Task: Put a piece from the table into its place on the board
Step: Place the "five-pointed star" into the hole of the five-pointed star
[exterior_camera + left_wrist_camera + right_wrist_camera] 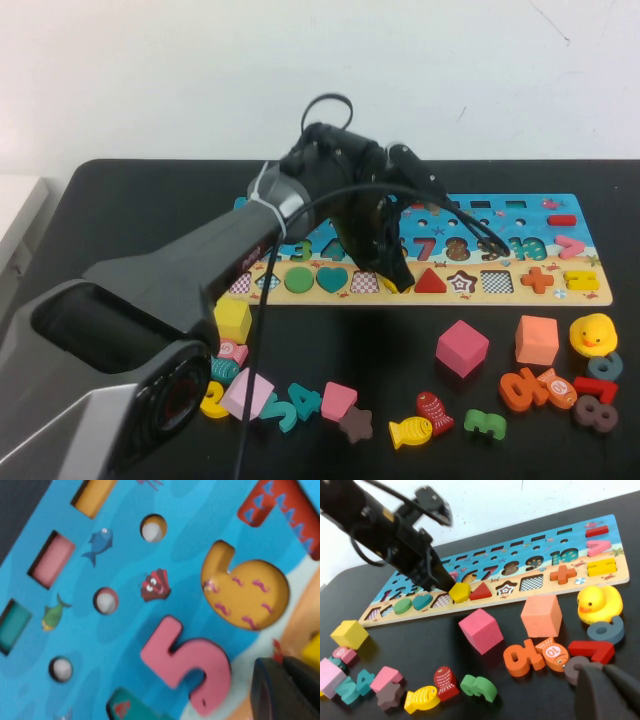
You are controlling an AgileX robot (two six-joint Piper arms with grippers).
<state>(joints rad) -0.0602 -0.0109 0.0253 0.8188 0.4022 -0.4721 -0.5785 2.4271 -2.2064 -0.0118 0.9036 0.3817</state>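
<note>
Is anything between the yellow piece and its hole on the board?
Nothing visible. The left claw has the yellow hexagon piece right at the board's shape row, beside the red triangle. The right claw waits clear of the loose pieces.

The left pincer (pixel 398 272) hangs over the board (pixel 520 255), loose pieces (pixel 462 348) lying nearer the robot.

I am looking down on a black bench (pixel 120 200) that is filling the lower part of the high view, its matte top taking soft, even light with faint shadows. Behind it a plain white wall (pixel 150 70) is running the full width, carrying a few thin dark scuff marks near the upper right. At the far left a pale white ledge or cabinet edge (pixel 18 205) is sitting just beside the bench.
</note>
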